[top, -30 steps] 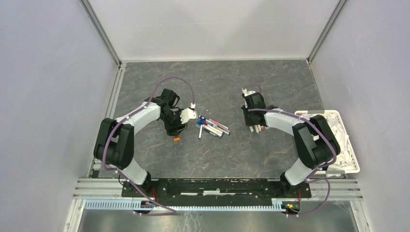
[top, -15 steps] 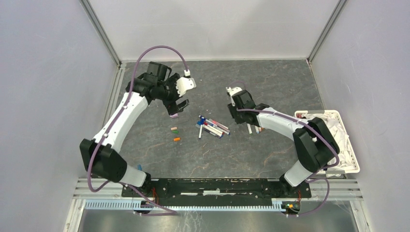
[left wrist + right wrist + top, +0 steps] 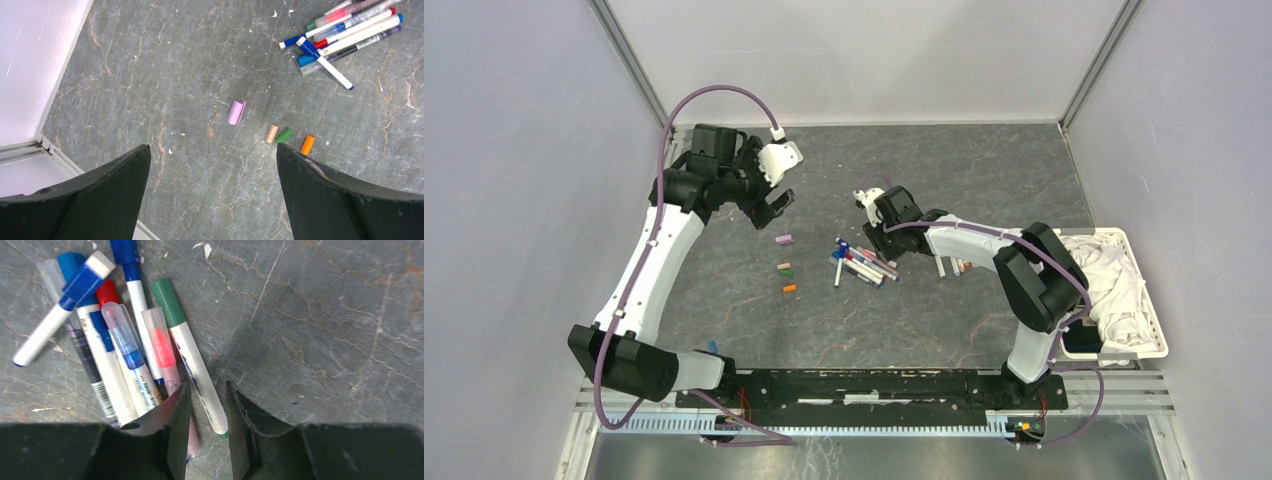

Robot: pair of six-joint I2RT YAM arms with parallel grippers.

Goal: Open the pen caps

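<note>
I have the left gripper (image 3: 771,207) over the worktop's (image 3: 984,170) far left, jaws spread and empty. Nearer me lie a pink cap (image 3: 784,239), tan and green caps (image 3: 784,268) and an orange cap (image 3: 790,288). The right gripper (image 3: 882,247) is at the pens (image 3: 862,265).

- Pile of pens (image 3: 864,262) lay about mid-worktop (image 3: 1004,170), criss-crossed over each other.
- Four loose caps (image 3: 784,267) sat left of the pile in a rough front-to-back line: one alone furthest back, two side by side in the middle, one nearest.
- A few more pens (image 3: 949,266) lay side by side right of the pile, apart from it.
- Tray (image 3: 1162,340) sat at the worktop's right edge, cloth (image 3: 1114,285) in it.
- Right arm's fingers (image 3: 175,420) straddled one pen at the pile's edge.
</note>
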